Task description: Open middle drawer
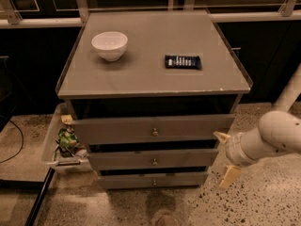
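Pincer (225, 157) gapes empty beside middle drawer (154, 160); speckled floor (263, 201), grey cabinet top (150, 74)

Middle drawer (122, 160): grey, flat-fronted, of medium height, second of three in the front of the bench (141, 81). A small round metal knob (154, 162) sits at the centre of its front. The front stands upright and level and appears closed, with a dark gap showing along its upper edge. The end effector (225, 157) hangs just beside the drawer's right end, fingers spread one above the other, well apart from the knob. Contact with the drawer front cannot be determined.
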`<state>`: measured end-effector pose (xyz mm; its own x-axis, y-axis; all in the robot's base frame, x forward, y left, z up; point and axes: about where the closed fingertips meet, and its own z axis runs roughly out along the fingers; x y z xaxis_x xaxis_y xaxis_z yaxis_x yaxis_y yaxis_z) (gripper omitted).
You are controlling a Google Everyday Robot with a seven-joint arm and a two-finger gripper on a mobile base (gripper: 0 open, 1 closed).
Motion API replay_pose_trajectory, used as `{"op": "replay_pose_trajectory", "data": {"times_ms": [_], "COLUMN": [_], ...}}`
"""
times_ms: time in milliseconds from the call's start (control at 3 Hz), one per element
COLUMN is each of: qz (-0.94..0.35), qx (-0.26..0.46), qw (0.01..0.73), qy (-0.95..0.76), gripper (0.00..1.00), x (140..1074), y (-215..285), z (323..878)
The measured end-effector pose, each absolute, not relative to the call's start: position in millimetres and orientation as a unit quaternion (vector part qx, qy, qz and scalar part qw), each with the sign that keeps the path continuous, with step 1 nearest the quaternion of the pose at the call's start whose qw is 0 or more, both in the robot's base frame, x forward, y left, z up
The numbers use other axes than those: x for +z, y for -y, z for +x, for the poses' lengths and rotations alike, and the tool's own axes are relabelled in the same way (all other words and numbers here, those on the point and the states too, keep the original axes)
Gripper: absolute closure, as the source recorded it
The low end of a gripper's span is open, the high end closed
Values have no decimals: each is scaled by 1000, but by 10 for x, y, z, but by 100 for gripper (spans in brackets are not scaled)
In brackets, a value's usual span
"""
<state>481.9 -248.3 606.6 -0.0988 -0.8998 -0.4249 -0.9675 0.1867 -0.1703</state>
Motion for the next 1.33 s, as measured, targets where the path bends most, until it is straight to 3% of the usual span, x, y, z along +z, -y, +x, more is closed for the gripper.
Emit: {"op": "replay_pose_trajectory", "data": {"times_ms": [1333], "qz": [-658], "qx": [89], "qw": [274], "qy": [-696], "gripper": [0], "x": [5170], "y": [2364], "z": [4849]}}
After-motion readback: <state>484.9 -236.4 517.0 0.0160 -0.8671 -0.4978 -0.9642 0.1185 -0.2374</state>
